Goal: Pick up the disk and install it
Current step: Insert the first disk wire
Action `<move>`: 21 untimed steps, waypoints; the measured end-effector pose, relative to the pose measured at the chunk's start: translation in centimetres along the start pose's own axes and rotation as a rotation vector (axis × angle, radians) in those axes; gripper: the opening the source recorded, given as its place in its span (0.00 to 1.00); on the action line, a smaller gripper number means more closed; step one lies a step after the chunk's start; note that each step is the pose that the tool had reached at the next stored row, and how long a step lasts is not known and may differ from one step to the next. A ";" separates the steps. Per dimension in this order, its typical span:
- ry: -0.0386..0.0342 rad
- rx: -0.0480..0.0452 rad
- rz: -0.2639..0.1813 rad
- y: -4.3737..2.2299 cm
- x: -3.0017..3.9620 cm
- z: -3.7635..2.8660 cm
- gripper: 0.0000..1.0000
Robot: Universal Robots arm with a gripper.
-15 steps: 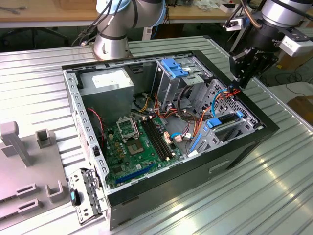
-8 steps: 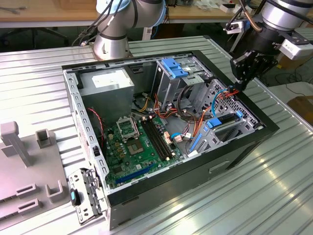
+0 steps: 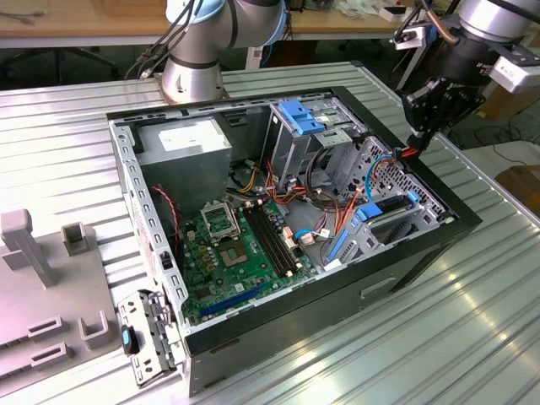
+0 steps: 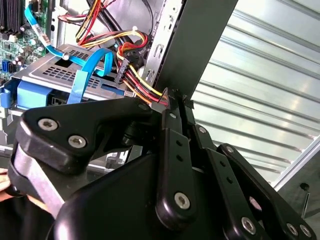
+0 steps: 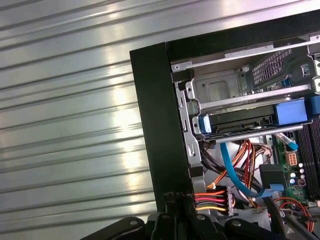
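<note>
Between the fingertips of the gripper (image 4: 173, 96), which are drawn narrow and nearly together, a bundle of red, orange and yellow power wires (image 5: 207, 201) is pinched, just beside its connector (image 5: 227, 200) in the first wrist view. Close by the tool, the black wall of the open computer case (image 5: 155, 115) is seen, with a blue data cable (image 5: 231, 167) hanging just past the wires. Farther inside, the disk (image 5: 240, 123) is seated in its bay, blue rails at its sides. Placement is judged done; the cabling appears not yet connected, though the disk's socket cannot be made out.
</note>
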State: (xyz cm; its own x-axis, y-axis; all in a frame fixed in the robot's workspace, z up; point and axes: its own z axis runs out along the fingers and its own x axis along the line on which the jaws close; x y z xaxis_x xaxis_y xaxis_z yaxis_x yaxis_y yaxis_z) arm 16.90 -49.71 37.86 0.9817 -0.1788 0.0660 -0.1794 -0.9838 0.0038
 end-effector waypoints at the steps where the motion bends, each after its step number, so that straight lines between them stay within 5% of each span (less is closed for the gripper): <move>1: 0.0000 -0.0001 0.000 0.00 0.00 0.00 0.17; 9: 0.0001 -0.0002 0.000 0.08 0.11 0.01 0.24; 16: 0.0034 -0.0019 0.013 0.81 0.95 1.16 0.24; 21: 0.0035 -0.0023 0.017 0.89 1.01 1.27 0.23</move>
State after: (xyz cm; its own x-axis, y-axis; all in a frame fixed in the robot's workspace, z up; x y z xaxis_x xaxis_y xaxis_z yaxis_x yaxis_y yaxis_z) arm 17.81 -50.78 36.66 0.9782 -0.1958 0.0695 -0.1966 -0.9805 0.0049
